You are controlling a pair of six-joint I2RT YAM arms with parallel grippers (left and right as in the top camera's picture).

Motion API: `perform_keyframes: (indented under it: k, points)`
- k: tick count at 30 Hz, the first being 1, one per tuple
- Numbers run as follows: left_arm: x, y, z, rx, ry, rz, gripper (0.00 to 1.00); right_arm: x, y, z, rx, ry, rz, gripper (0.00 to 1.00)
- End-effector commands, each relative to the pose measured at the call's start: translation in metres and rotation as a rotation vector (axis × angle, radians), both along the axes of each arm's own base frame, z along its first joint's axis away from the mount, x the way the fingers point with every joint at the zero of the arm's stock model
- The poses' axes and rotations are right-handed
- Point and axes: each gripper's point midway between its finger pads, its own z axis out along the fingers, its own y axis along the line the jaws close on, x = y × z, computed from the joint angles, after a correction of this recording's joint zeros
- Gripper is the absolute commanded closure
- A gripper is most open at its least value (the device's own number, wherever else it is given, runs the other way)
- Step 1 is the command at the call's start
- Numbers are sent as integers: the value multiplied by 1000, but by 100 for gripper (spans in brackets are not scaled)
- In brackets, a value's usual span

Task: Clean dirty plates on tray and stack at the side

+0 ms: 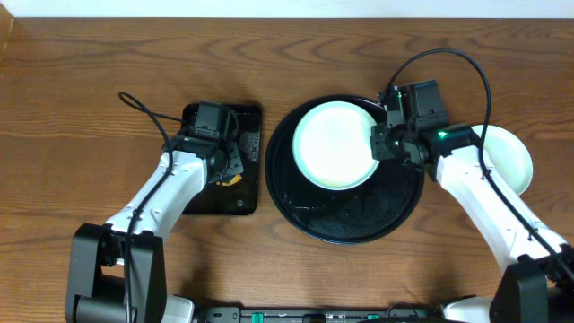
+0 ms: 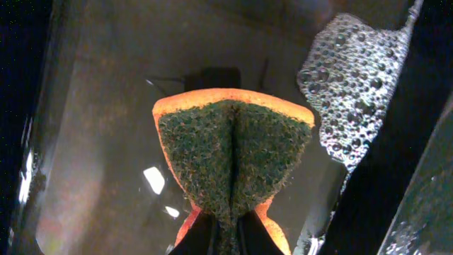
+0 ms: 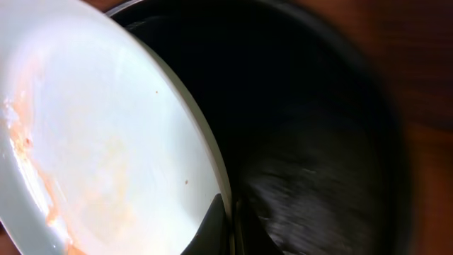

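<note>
Folded sponge (image 2: pixel 233 152) in left claw (image 2: pixel 226 235), plate (image 3: pixel 106 134) in right claw (image 3: pixel 230 221), wooden table (image 1: pixel 90 54)

Sauce-smeared pale plate (image 1: pixel 334 144) above the glossy black round tray (image 1: pixel 359 226), second plate (image 1: pixel 513 157) off its right side

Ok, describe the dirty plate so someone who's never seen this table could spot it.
Find the big round black tray mid-table. The plate over its far half, rim pinched by the right end effector, is the one. It shows orange smears; the other plate lies off the tray on bare wood.
</note>
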Motion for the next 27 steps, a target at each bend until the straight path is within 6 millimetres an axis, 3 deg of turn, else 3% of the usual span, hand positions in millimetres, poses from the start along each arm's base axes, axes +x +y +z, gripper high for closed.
perform_keyframes:
  k: [1,6,13,22,27]
  points:
    - [0,4,-3,60,-3,-144,92,6,-36,15,-250,-93,-89,99]
    - [3,3,-2,73,-16,-190,92,2,-56,33,-496,-173,-157,99]
    - [4,3,-16,76,-3,-193,93,-3,-51,68,-794,-325,-169,99]
    - [-6,6,-60,86,116,-190,92,-9,-37,93,-898,-440,-191,99]
    - [-8,6,-66,88,133,-192,92,-8,-34,95,-914,-447,-174,99]
